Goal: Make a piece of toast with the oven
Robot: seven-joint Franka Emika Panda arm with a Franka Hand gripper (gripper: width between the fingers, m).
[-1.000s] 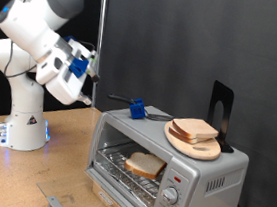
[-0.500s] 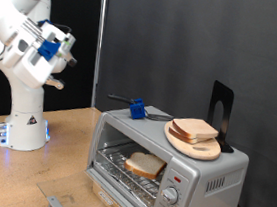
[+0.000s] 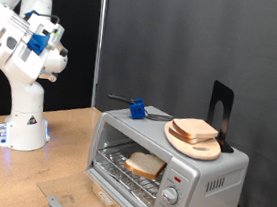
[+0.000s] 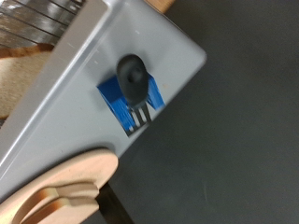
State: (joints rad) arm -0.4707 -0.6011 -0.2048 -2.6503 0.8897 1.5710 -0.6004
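The silver oven [image 3: 216, 173] stands at the exterior view's lower right, and its glass door looks lowered open. One slice of pale bread [image 3: 145, 165] lies on the wire rack inside. Two more slices lie stacked on a round wooden board [image 3: 199, 145] on the oven's top. My gripper [image 3: 53, 41] is up at the exterior view's left, far from the oven, with nothing seen in it. The wrist view shows the oven's grey top [image 4: 84, 84], the board [image 4: 70, 177] and the rack [image 4: 42, 14], but no fingers.
A black-handled tool [image 3: 135, 107] lies on the oven's top at its left end; it also shows in the wrist view [image 4: 131, 89]. A black stand [image 3: 221, 105] rises behind the board. The robot's base [image 3: 24, 121] sits on the wooden table [image 3: 61, 165]. A grey object [image 3: 58, 206] lies at the bottom edge.
The arm has swung away from the oven, to the exterior view's left and upward. The bread, the board and the tool have not moved.
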